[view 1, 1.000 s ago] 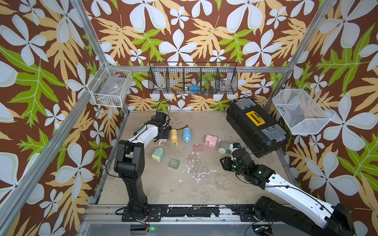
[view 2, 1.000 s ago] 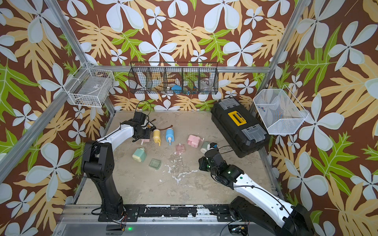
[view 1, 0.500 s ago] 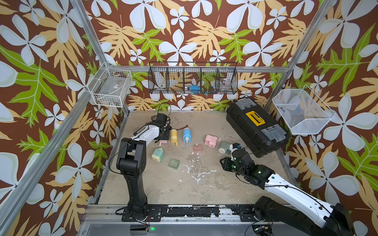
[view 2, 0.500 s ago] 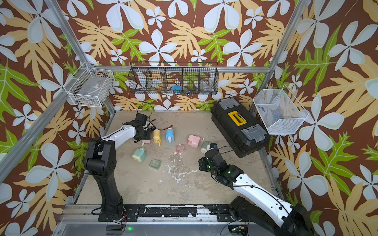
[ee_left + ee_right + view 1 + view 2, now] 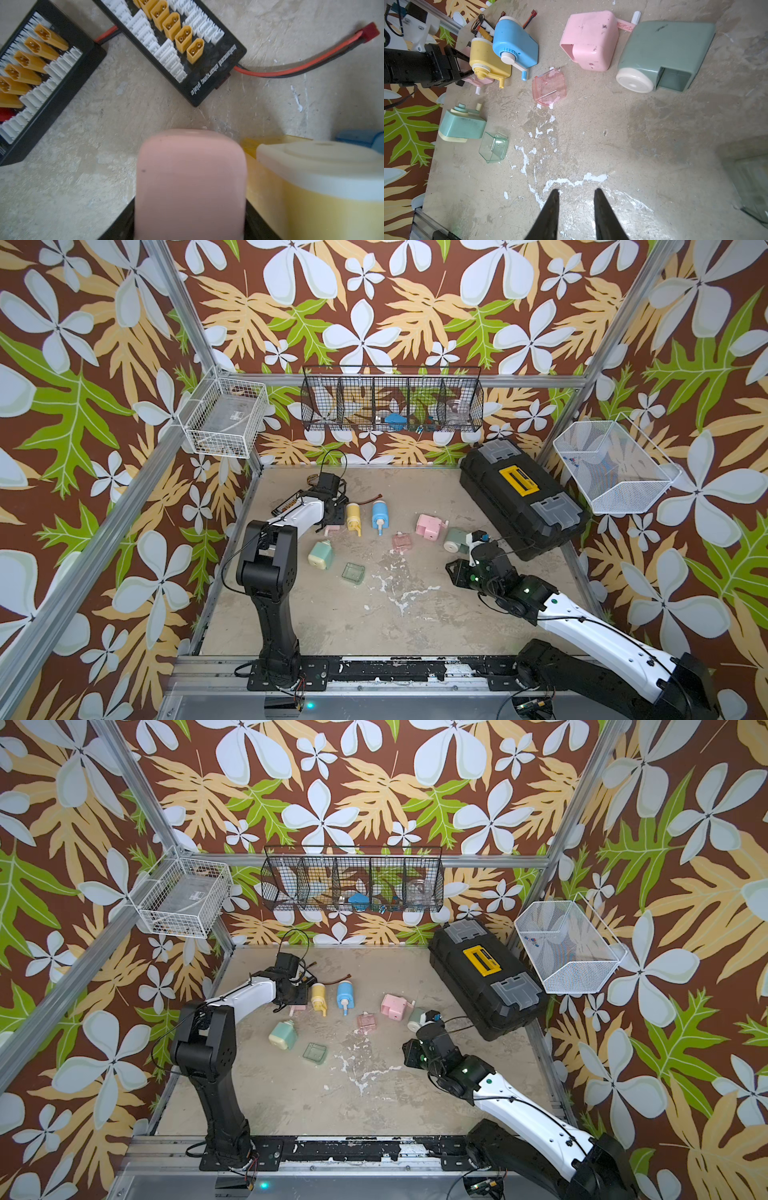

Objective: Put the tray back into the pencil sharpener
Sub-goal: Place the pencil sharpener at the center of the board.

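Right wrist view shows a boxy, translucent pink tray [image 5: 549,88].

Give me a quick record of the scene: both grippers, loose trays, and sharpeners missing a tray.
left gripper: jaws straddle small pink sharpener, grip unclear
right gripper: jaws apart, empty, above the table
loose trays: pink tray, green tray, grey-green tray, all lying on the table
open slots: large pink sharpener, grey-green sharpener
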`<state>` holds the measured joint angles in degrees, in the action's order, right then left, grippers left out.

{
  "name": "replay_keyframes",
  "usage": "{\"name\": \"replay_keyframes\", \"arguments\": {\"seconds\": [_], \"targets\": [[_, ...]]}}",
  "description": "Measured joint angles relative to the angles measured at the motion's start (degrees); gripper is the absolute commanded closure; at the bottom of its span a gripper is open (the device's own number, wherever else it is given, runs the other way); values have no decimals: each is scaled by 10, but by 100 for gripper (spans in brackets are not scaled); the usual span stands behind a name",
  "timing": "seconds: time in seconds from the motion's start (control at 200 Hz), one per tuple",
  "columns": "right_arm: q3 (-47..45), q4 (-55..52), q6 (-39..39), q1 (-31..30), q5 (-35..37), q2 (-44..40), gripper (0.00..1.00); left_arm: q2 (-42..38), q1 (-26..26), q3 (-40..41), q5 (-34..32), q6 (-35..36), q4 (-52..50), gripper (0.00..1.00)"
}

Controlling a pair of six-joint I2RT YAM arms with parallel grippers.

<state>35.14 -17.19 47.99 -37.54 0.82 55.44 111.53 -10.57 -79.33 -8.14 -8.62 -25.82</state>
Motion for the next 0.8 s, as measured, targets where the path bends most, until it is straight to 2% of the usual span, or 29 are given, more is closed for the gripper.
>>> {"name": "replay_keyframes", "arguments": {"seconds": [0.415,0.796], "targets": [[1,1,-2,0,-9,10,69,-2,0,2,-9,0,-2,21],[4,5,-5,1,-23,25,69,-75,0,21,-25,-3,0,19]]}}
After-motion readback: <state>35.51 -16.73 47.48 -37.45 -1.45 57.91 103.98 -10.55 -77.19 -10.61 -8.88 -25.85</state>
